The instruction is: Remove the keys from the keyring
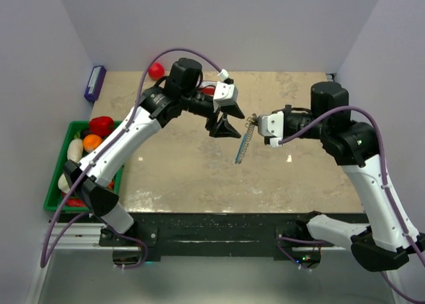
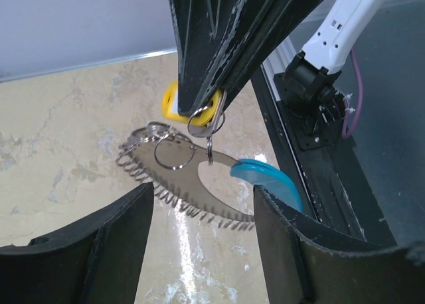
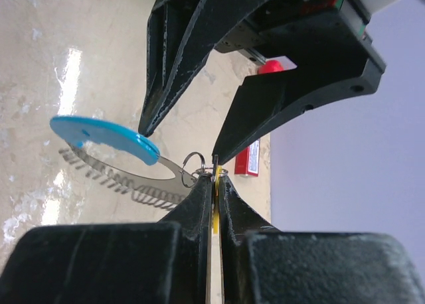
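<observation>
Beige stone-patterned table (image 1: 179, 178). At its left edge, a green crate (image 1: 58, 206) holds a red pepper (image 1: 101, 125) and an orange (image 1: 92, 142) — farther back, a blue box (image 1: 95, 83) and a red ball (image 1: 156, 70).

Shiny metal keyring (image 2: 219, 160), glossy marbled table (image 2: 66, 118).

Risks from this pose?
1. The right pincer is shut on just the small yellow key, with the keyring dangling below. A tug by the open left pincer may pull everything loose and drop it.
2. The two pincers' tips nearly touch, so closing could clash them.
</observation>
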You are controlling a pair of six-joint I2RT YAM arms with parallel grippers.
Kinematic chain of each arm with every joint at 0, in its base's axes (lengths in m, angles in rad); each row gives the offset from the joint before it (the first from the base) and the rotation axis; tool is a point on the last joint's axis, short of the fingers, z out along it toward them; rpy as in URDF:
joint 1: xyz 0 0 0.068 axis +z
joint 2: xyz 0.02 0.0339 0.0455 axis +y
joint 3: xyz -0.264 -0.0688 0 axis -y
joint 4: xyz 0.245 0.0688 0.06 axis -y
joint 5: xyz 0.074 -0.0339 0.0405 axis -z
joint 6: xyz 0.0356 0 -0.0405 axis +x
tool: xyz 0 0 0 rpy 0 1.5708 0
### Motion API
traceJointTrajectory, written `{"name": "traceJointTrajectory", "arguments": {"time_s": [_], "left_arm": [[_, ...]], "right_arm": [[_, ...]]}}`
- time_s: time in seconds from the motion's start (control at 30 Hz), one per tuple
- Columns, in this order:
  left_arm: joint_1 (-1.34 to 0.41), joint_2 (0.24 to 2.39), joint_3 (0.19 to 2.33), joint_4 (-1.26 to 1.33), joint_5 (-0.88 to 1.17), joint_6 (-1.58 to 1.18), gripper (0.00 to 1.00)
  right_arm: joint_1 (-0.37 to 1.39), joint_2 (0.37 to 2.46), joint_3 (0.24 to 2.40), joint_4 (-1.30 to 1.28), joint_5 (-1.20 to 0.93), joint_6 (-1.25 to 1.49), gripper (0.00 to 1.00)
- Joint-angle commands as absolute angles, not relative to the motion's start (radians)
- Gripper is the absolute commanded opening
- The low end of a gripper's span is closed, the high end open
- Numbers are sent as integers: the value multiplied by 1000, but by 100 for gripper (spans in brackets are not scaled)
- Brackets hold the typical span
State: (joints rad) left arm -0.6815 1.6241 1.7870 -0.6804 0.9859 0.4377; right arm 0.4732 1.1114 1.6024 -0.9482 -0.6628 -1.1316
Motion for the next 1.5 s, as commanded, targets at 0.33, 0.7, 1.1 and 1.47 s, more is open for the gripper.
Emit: {"name": "traceJointTrajectory", "arguments": {"time_s": [0.33,0.7,1.1,1.47], "left_arm": [[-684,1634,1818,-552,1052,318,57],[-699,1651,1822,-549,1026,308,37],[-701,1651,1818,-534,1016,293,4],[-699,1638,1804,-535,1012,298,0]], "right_arm": [[477,1091,1580,-825,-661,-1057,0],[477,1103,1595,-824,-675,-1046,0],[476,1095,1580,-819,-664,-1049,0],[476,1083,1571,-822,-638,-1058,0]]}}
